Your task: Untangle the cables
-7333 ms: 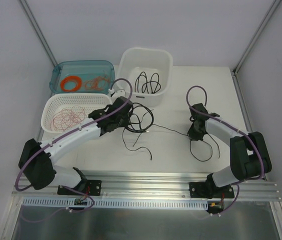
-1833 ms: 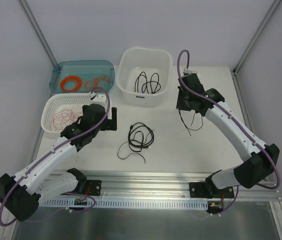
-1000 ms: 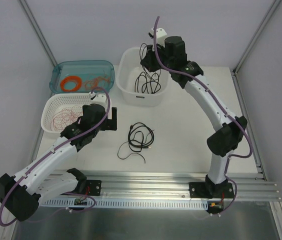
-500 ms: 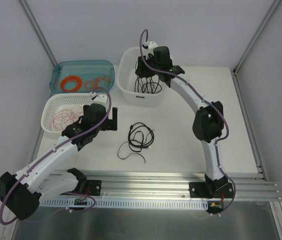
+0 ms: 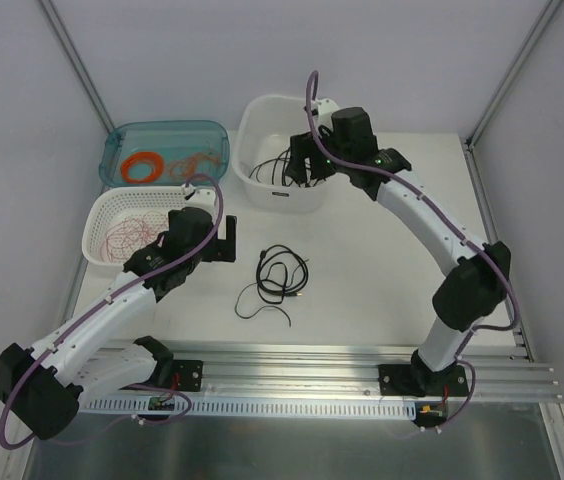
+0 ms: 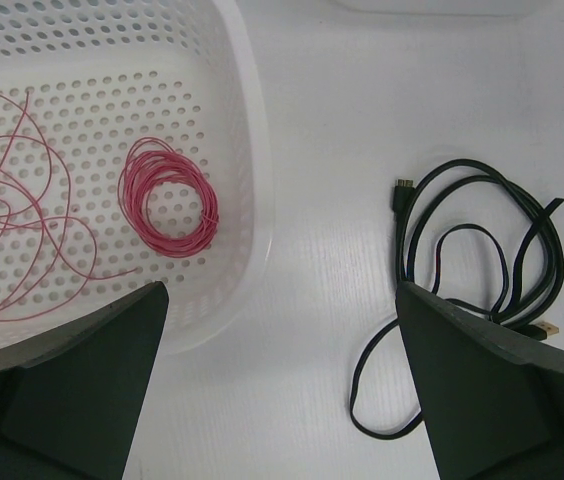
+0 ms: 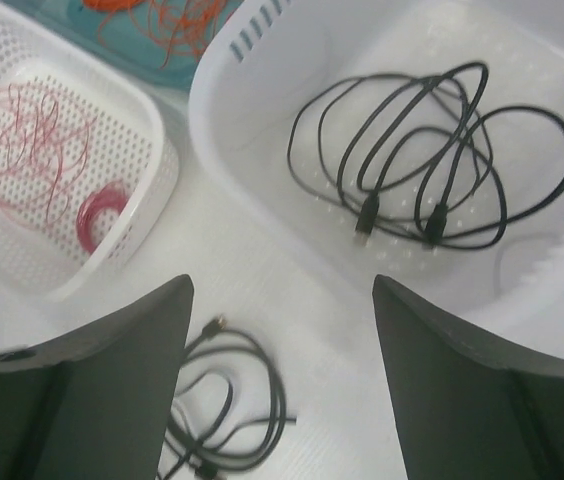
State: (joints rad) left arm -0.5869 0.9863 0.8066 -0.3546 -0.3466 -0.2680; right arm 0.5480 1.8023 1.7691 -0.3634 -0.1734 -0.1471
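A loose tangle of black cables (image 5: 278, 274) lies on the table between the arms; the same cables (image 6: 482, 250) show in the left wrist view just inside my right finger. My left gripper (image 5: 224, 240) hovers open beside the white basket (image 5: 97, 215), with bare table between its fingers (image 6: 82, 390). Above the white tub (image 5: 284, 197) my right gripper (image 5: 300, 166) stands open and empty. Black cables (image 7: 432, 150) lie looped on the tub's floor. The table tangle (image 7: 232, 410) shows low in the right wrist view.
The basket's wall (image 6: 242, 150) encloses loose red wires (image 6: 2, 230) and a neat pink ring (image 6: 167, 195). A teal bin (image 5: 122, 140) at the back left holds orange wires (image 5: 194, 165) and an orange ring (image 5: 142, 166). Frame posts stand at the back corners.
My right gripper has opened over the tub and let go of a black cable, which now lies in the tub. The right arm has moved up, left and back. The left arm is still.
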